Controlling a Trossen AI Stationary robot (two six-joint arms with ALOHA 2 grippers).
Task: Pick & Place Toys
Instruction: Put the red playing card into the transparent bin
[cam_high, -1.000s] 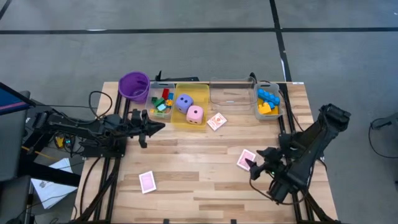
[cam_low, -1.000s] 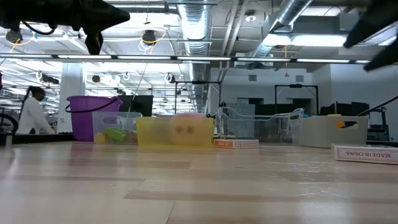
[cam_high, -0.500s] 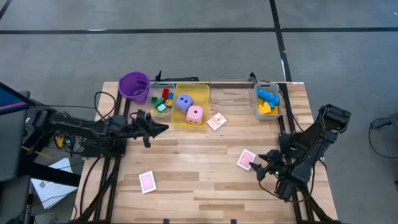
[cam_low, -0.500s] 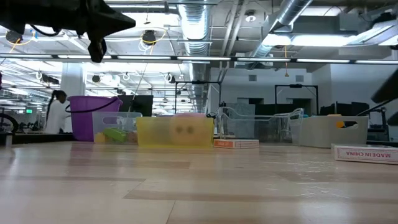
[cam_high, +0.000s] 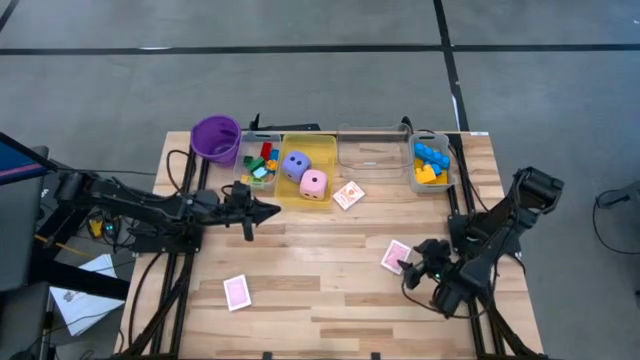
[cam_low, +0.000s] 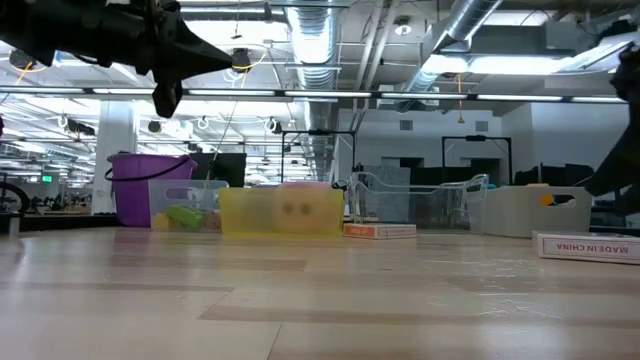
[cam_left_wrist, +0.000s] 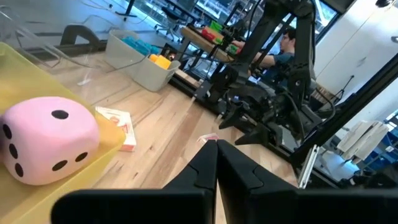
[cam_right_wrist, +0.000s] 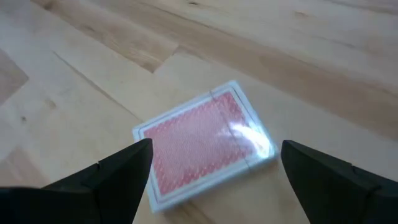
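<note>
On the right half of the tabletop (cam_high: 330, 290), a pink-backed card pack (cam_high: 396, 256) lies flat, face down, its long axis running diagonally to the tabletop's edges. The right gripper (cam_high: 413, 272) hovers just beside it, its fingers (cam_right_wrist: 118, 171) spread wide and empty, one to each side of the pack in the right wrist view. A second pack (cam_high: 236, 292) lies near the front left, its long axis roughly front to back, and a third (cam_high: 348, 195) rests tilted just beside the yellow bin (cam_high: 306, 150). That bin holds a purple die (cam_high: 295, 165) and a pink die (cam_high: 314, 184). The left gripper (cam_high: 272, 209) hangs in front of the yellow bin, fingers pressed together with nothing between them, pointing toward the right arm.
</note>
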